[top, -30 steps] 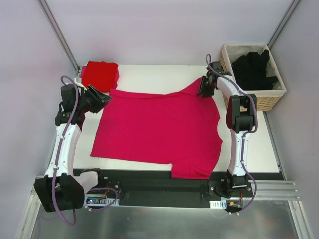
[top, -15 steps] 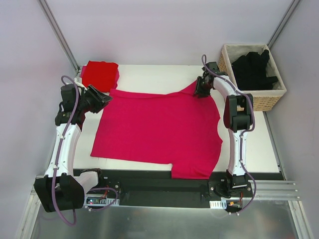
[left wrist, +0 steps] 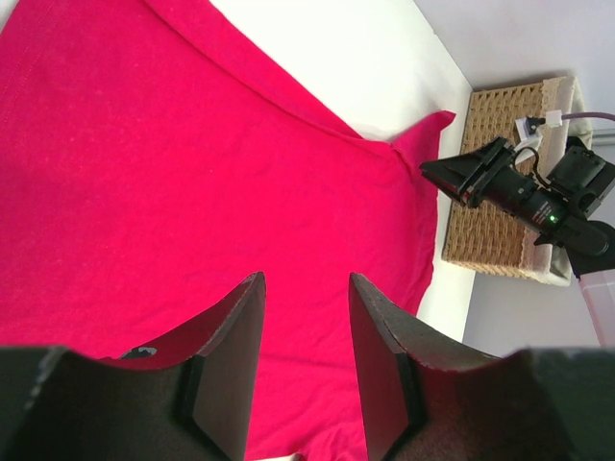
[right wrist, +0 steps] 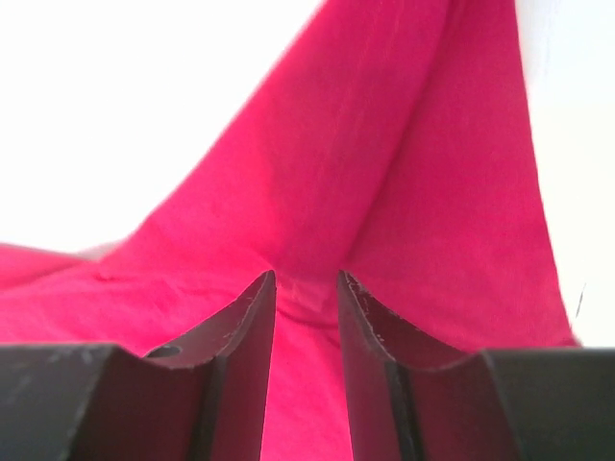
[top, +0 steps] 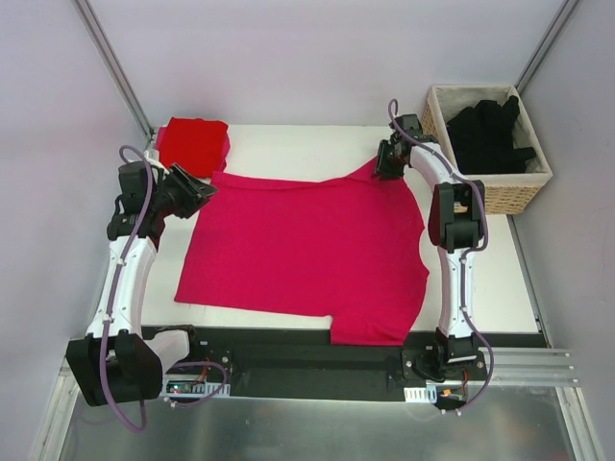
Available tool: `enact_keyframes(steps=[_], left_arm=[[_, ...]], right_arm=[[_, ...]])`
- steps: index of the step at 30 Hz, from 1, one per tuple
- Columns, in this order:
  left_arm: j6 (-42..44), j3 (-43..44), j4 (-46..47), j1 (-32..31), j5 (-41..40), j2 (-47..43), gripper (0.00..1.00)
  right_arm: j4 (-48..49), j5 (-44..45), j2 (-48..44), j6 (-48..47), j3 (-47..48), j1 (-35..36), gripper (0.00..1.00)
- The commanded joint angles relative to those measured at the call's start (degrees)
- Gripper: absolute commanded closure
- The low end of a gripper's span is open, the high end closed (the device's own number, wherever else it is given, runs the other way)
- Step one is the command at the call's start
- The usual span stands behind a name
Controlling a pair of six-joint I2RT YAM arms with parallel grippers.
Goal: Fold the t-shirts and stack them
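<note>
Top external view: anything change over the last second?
The right gripper edged left and toward the far edge, at the far-right sleeve of the pink t-shirt. Its jaws are apart, and nothing was grasped or released. The left gripper, pink t-shirt, folded red t-shirt and basket stayed put.

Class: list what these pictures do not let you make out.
- Top view: black shirts heaped in the basket, number uncountable.
- Right wrist view: whether the right pincer nips the pink shirt, too close to tell.
- Top view: red shirt's near edge, behind the left arm.
</note>
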Motion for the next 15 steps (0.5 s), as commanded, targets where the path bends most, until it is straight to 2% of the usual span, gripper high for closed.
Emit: enact_keyframes(steps=[1, 12, 15], left_arm=[[1.41, 2.59, 0.72, -0.19, 1.40, 1.02, 0.60], [2.20, 2.94, 0.72, -0.19, 1.05, 1.81, 0.61], [2.47, 2.85, 0.72, -0.19, 1.05, 1.90, 0.61]], right_arm=[[1.18, -0.39, 1.59, 0.37, 4.43, 0.30, 0.65], [-0.40, -1.27, 1.86, 1.70, 3.55, 0.48, 0.67], [-0.40, -0.57, 1.33, 1.08, 3.11, 0.57, 0.75]])
